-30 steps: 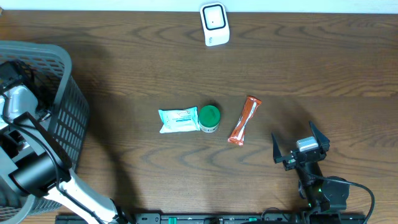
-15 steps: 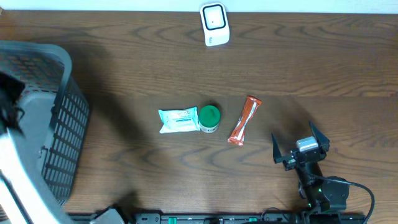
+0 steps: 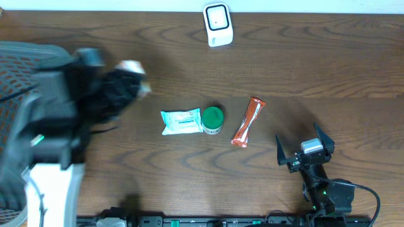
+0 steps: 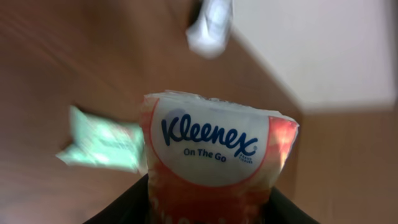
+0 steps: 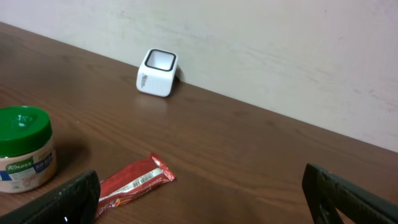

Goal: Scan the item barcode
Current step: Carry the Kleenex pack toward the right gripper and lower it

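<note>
Item: Kleenex On The Go tissue pack (image 4: 211, 149), clamped in the left gripper (image 3: 121, 88) and raised off the table, left of centre.
Reason: probably carried from the basket to be set down on the table.
Right gripper (image 3: 299, 140): jaws wide, empty, parked aside.
Waiting: wipes packet (image 3: 181, 121), Knorr jar (image 3: 212, 120), red snack stick (image 3: 248, 121).

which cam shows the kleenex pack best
The left wrist view: the Kleenex pack fills the frame, held in the left gripper, its On The Go print readable. The overhead view shows it only as a blurred pale blob. The right wrist view does not show it.
</note>
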`<act>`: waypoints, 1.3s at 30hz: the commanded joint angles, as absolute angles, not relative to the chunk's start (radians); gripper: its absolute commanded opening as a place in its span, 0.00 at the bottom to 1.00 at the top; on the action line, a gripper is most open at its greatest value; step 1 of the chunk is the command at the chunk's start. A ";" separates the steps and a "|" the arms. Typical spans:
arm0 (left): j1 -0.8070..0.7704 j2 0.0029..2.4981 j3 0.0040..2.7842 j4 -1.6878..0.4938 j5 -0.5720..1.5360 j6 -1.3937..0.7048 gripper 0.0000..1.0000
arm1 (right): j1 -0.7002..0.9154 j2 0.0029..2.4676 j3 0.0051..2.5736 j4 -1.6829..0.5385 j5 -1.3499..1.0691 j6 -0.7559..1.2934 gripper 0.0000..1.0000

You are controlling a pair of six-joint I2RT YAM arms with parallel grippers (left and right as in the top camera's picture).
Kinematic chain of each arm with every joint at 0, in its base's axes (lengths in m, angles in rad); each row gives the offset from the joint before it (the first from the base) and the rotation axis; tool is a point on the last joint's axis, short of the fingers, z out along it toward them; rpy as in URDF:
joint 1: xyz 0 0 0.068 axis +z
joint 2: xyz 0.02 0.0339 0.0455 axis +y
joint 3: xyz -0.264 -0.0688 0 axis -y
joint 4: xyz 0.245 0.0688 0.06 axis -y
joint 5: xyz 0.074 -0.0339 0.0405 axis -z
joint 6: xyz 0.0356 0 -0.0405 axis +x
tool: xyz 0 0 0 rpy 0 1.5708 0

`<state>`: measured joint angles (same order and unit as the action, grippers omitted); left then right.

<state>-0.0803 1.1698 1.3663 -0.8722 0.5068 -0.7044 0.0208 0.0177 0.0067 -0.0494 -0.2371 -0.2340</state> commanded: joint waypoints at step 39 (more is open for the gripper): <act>-0.797 2.077 1.352 -0.256 0.551 -0.806 0.56 | 0.015 0.016 0.006 -0.054 -0.237 -0.221 0.99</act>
